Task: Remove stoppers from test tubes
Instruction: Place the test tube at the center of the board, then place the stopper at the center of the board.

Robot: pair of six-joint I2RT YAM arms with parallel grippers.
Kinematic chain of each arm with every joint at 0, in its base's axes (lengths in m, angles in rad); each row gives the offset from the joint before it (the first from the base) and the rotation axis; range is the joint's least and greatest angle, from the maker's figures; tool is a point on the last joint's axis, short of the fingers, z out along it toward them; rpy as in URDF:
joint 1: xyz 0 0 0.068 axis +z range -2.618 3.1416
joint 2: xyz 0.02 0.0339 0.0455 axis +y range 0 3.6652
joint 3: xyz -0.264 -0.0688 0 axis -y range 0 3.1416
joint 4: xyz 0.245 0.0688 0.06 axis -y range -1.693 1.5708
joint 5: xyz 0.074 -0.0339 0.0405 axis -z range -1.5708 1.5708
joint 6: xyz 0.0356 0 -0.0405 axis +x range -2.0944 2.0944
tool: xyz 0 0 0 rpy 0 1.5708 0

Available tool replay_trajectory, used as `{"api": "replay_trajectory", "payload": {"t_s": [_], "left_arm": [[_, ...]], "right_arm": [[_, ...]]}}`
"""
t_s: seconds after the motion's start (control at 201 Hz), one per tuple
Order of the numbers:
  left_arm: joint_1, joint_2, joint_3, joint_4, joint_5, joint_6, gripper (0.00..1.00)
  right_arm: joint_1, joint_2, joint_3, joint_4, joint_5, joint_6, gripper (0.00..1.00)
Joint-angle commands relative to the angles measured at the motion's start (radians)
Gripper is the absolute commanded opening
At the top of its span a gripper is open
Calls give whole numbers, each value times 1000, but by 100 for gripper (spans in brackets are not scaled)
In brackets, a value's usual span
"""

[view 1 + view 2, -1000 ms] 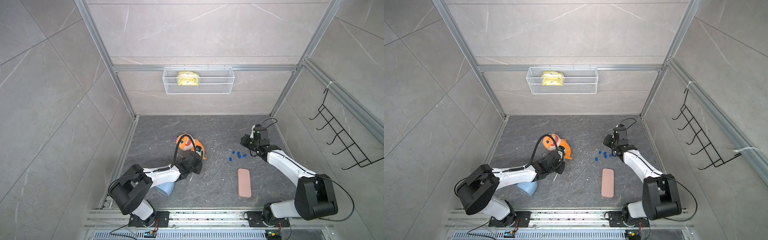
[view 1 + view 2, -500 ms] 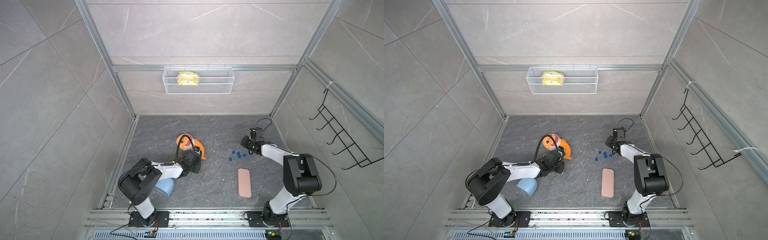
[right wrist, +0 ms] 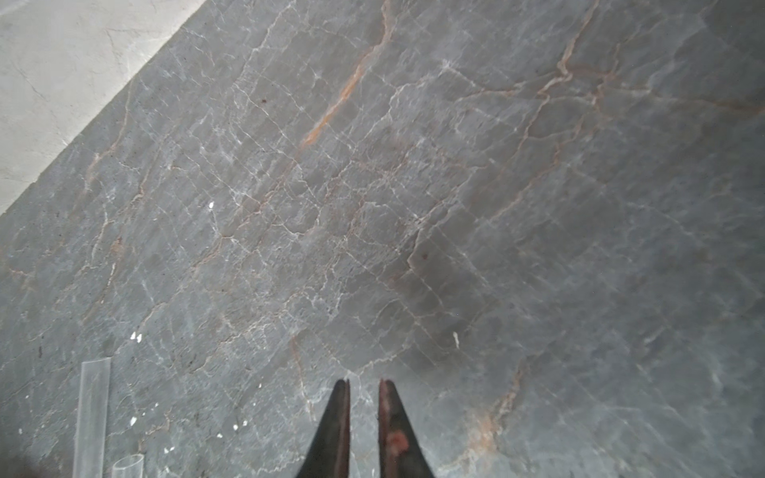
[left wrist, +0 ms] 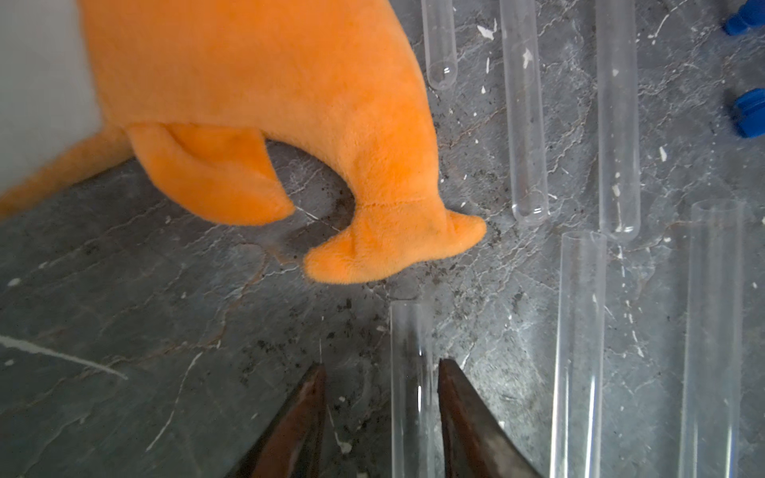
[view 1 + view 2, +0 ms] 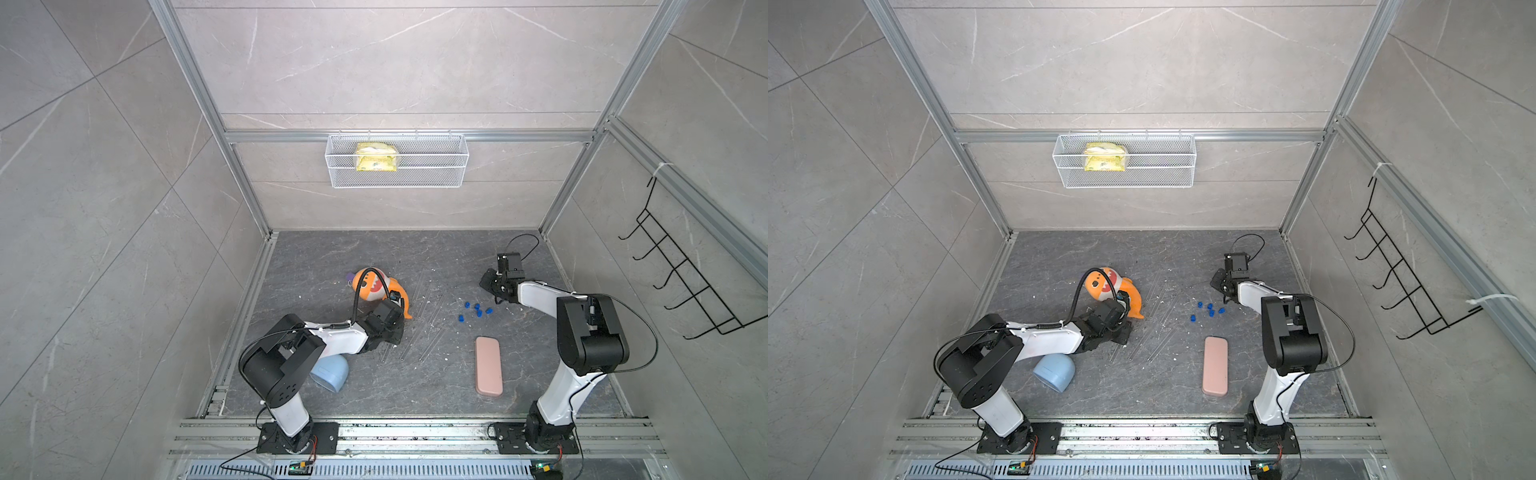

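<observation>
An orange plush fish (image 5: 374, 286) lies on the grey tabletop (image 5: 374, 399). The left arm reaches along its near side, and its black cable arches over the toy's face. In the left wrist view the plush's tail (image 4: 393, 248) ends just beside the nearest tubes, not touching them. A pale blue bowl (image 5: 330, 372) sits tipped on its side nearer the robot bases than the plush, partly under the left arm. A pink case (image 5: 488, 365) lies flat well apart from the plush, past the tubes. White crumbs dot the tabletop around them.

On the back wall, well beyond the plush, a white wire basket (image 5: 397, 183) holds one yellow packet (image 5: 375, 157). The bowl's inside cannot be made out.

The test tubes (image 5: 432, 328) lie loose in rough parallel rows just beside the plush's tail. The tube mouths that show in the left wrist view (image 4: 579, 240) carry no stopper. Most of the stoppers (image 5: 477, 309) lie in a loose blue cluster on the tabletop, on the far side of the tubes from the plush.

The left claw (image 4: 381, 364) is at the plush's tail with its fingers apart. One tube (image 4: 407, 372) lies between them close against one finger, not clamped. The right claw (image 3: 364, 383) hangs beyond the stoppers from the plush, its fingers drawn together to a narrow slit, most likely holding a stopper.
</observation>
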Motion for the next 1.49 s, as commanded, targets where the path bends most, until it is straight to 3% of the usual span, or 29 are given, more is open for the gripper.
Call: {"api": "replay_trajectory", "payload": {"t_s": [0.0,0.324,0.632,1.264,1.488], "left_arm": [[4,-82,40,-23,1,12,48],[-9,-258,47,-84,-5,36,52],[-14,-393,46,-116,-19,34,53],[-14,-436,28,-126,-46,25,54],[-15,-470,12,-146,-111,29,55]], "right_arm": [[-3,16,32,-21,33,-26,4],[-4,23,34,-55,48,-24,11],[-21,26,4,-56,-14,28,17],[-22,19,-18,-71,-16,20,28],[-13,-155,-54,-50,-18,-35,34]]}}
